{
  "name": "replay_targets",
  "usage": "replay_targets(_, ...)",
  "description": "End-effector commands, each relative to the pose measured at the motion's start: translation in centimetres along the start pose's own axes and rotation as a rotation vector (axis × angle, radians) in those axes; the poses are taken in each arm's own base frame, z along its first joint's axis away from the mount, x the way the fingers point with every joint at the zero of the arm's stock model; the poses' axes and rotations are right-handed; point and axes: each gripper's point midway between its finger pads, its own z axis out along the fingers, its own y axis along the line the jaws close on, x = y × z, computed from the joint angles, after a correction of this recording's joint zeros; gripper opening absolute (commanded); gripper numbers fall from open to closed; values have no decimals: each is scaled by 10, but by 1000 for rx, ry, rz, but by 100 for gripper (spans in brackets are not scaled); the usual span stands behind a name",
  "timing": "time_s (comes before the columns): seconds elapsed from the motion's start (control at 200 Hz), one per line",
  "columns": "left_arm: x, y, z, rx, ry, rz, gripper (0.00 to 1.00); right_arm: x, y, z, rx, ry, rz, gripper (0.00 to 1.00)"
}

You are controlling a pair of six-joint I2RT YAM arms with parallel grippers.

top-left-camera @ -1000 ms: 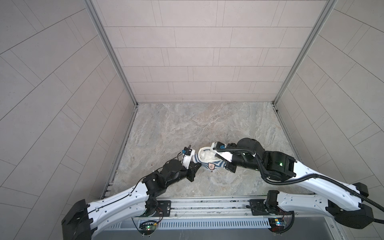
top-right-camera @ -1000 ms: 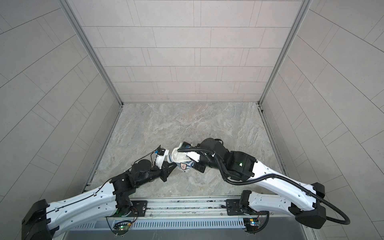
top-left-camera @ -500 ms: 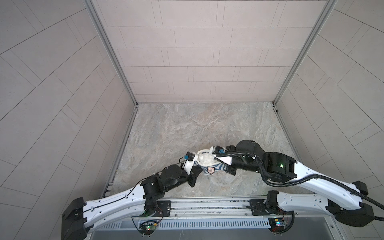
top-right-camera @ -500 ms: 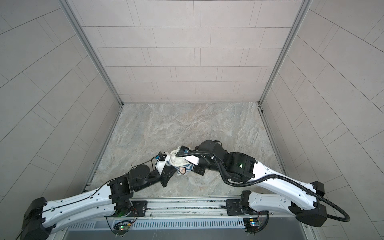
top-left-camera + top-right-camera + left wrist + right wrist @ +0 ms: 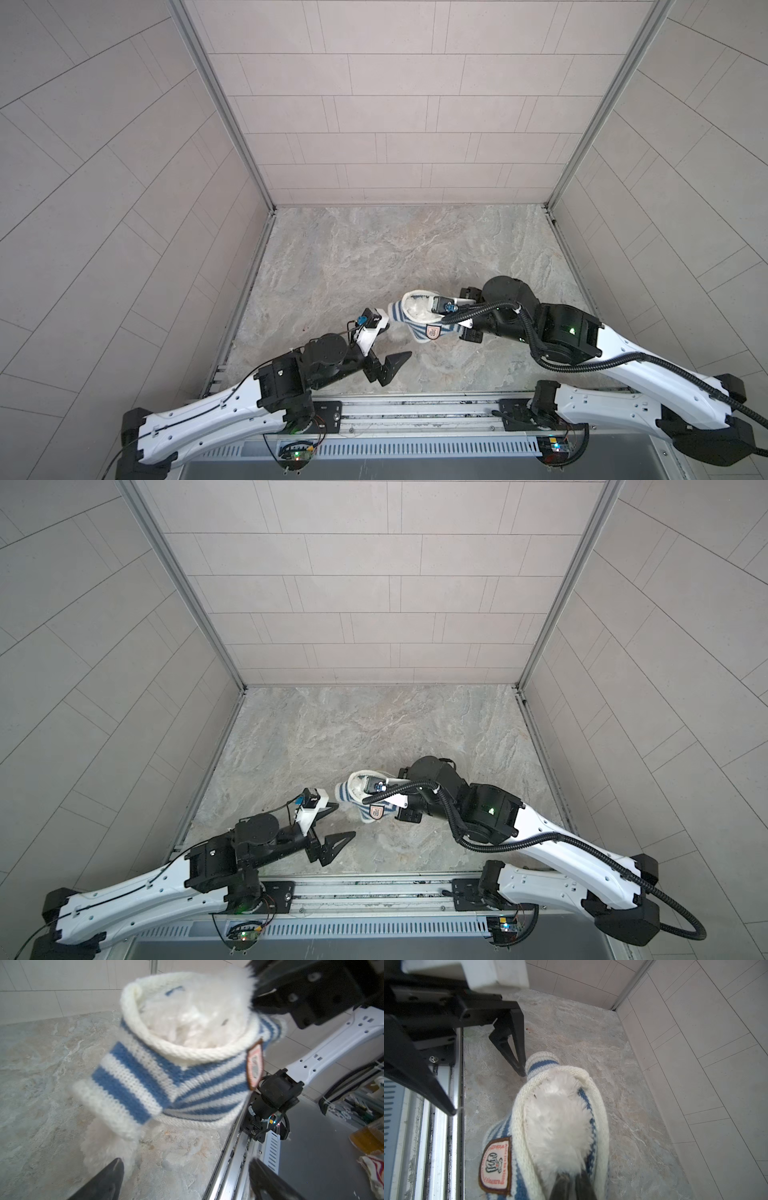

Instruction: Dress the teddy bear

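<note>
At front centre of grey marbled table (image 5: 374, 257), right gripper (image 5: 572, 1185) clamps fluffy white plush teddy bear (image 5: 419, 309). Blue-and-white striped shirt (image 5: 422, 329) round body; head seemingly inside collar (image 5: 197, 1051), sleeves likely unfilled. Left gripper (image 5: 399, 340) gaping beside one sleeve (image 5: 116, 1093).

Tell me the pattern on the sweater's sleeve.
The sleeve has blue and white stripes, clearest in the left wrist view.
</note>
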Motion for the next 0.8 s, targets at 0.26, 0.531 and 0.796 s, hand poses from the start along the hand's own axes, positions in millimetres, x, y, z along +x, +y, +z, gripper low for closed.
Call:
replay_targets(0.26, -92, -29, -48, 12, -20, 171, 74, -30, 8, -10, -143, -147, -185, 0)
replay_targets(0.531, -104, -26, -12, -38, 123, 233, 62, -44, 18, -9, -153, -229, -209, 0)
replay_targets(0.796, -97, -19, 11, -22, 231, 244, 55, -47, 23, -12, -146, -238, -228, 0)
